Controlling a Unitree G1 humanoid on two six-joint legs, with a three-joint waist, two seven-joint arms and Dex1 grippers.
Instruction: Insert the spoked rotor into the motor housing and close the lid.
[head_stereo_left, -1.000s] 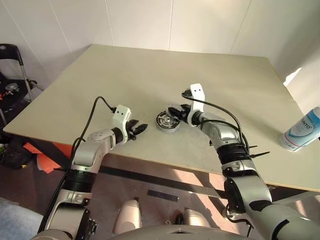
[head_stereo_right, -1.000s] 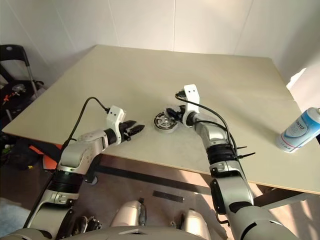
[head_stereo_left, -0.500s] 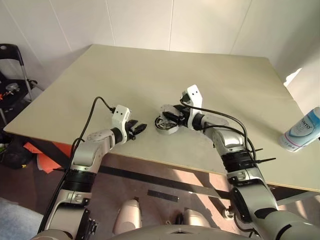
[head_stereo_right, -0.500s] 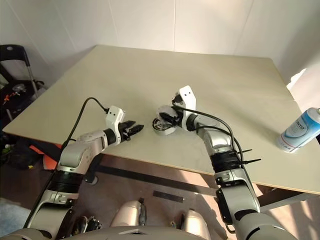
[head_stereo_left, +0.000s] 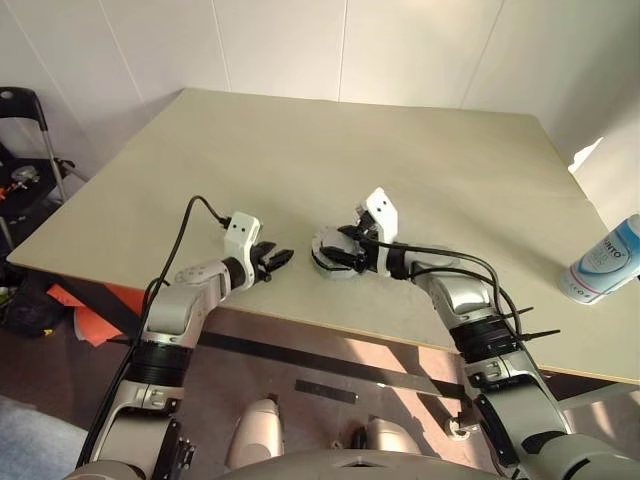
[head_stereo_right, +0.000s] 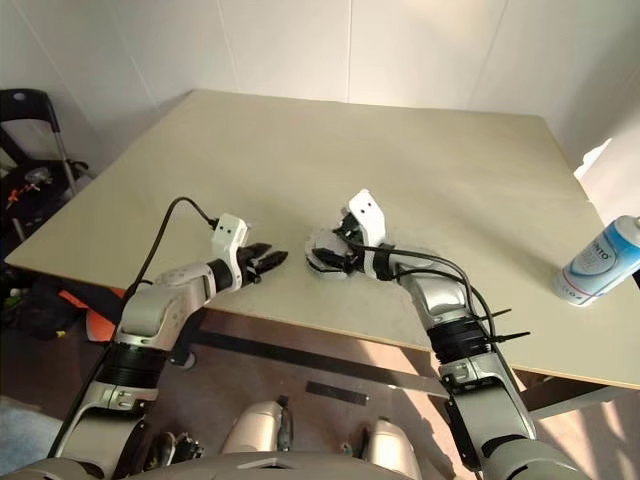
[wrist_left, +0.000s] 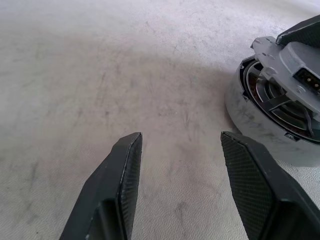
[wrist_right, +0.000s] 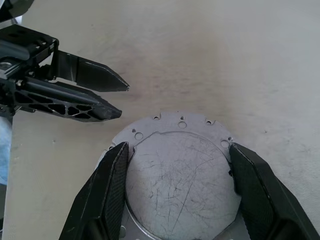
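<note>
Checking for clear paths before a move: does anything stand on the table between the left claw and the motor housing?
Nothing visible does. The left claw is open and empty, and only bare table lies between it and the motor housing. The right claw is at the housing from the other side.

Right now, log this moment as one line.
left gripper: open, empty | right gripper: shut on lid, at motor housing

Motor housing (wrist_left: 270, 130) partly covered by right gripper (wrist_right: 175, 165), cut off at frame edge. Spray can (head_stereo_left: 603, 262) cropped at the edge; label illegible.
</note>
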